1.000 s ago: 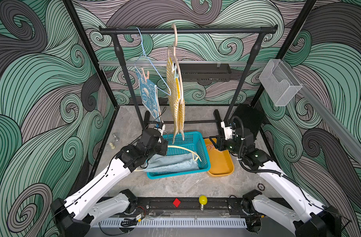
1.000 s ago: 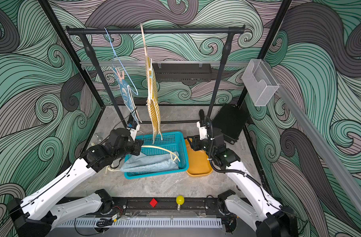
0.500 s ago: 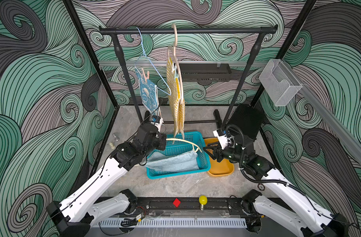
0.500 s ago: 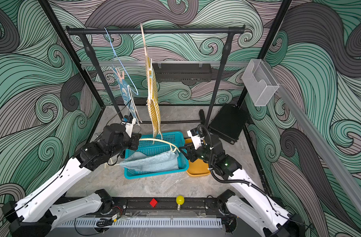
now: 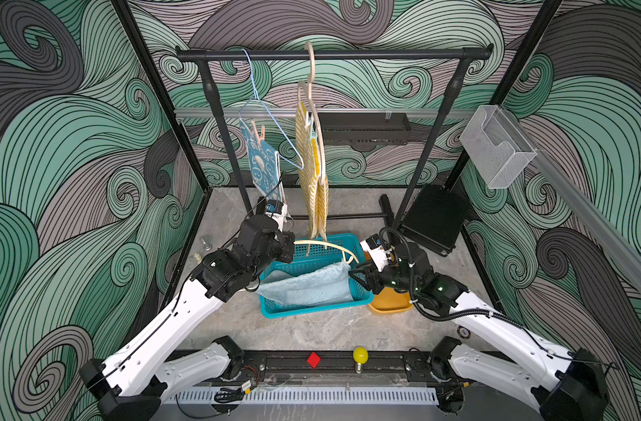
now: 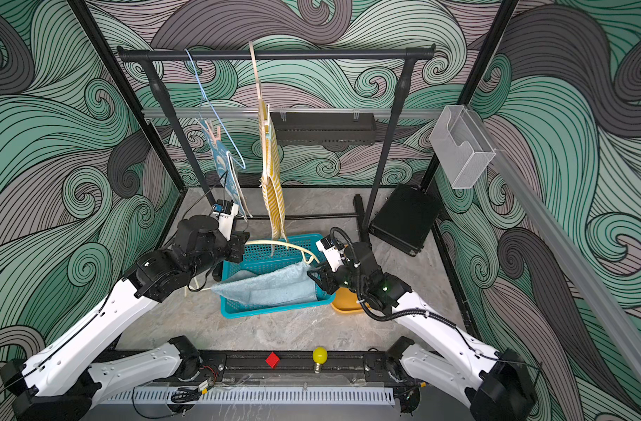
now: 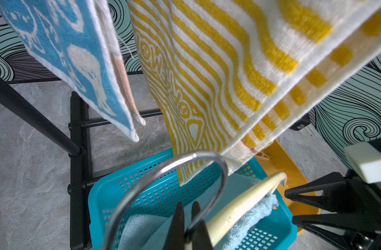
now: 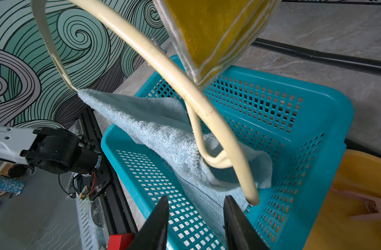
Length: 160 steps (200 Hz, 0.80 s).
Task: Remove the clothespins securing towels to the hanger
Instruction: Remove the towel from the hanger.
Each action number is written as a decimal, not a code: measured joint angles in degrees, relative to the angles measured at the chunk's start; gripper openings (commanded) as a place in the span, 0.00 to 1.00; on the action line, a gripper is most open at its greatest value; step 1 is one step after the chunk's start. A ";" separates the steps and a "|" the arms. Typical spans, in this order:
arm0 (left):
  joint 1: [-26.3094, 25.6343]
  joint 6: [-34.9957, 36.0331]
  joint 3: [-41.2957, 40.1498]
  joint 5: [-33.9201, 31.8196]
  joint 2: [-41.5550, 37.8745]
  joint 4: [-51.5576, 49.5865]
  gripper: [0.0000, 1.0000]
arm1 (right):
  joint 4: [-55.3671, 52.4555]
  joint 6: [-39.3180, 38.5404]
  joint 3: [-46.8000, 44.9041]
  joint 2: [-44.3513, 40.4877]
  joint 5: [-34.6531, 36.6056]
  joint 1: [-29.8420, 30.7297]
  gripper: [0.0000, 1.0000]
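My left gripper is shut on the neck of a cream hanger, held over the teal basket. A pale-blue towel hangs from this hanger into the basket. My right gripper stands open, with nothing between its fingers, just short of the hanger's near tip. In both top views it is at the basket's right end. On the rail hang a teal-blue bunny towel with pink clothespins and a yellow striped towel with a pale teal clothespin.
An orange tray sits right of the basket with pink pegs in it. The black rack's legs and floor bars stand behind. A black case leans at back right. A red block and a yellow bulb are on the front rail.
My left gripper has lifted the cream hanger and pale-blue towel partly out of the basket. My right arm has swung from over the orange tray to the basket's right end, its jaws narrowing slightly.
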 measured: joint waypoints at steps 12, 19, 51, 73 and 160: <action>0.00 0.00 0.04 0.00 0.02 -0.09 0.00 | 0.79 0.00 0.00 0.70 0.44 0.37 0.41; 0.00 -0.02 0.09 0.02 0.02 -0.17 0.00 | 1.20 -0.02 0.00 1.11 0.59 0.57 0.41; 0.00 -0.02 1.07 0.09 0.81 -0.44 0.00 | 2.62 -0.24 0.00 2.99 2.14 1.62 0.41; 0.00 -0.04 1.44 0.28 1.18 -0.59 0.00 | 3.58 -0.46 0.02 4.04 2.97 2.01 0.41; 0.00 -0.28 1.44 0.39 1.38 -0.72 0.00 | 6.19 -0.28 0.37 6.62 5.88 3.06 0.01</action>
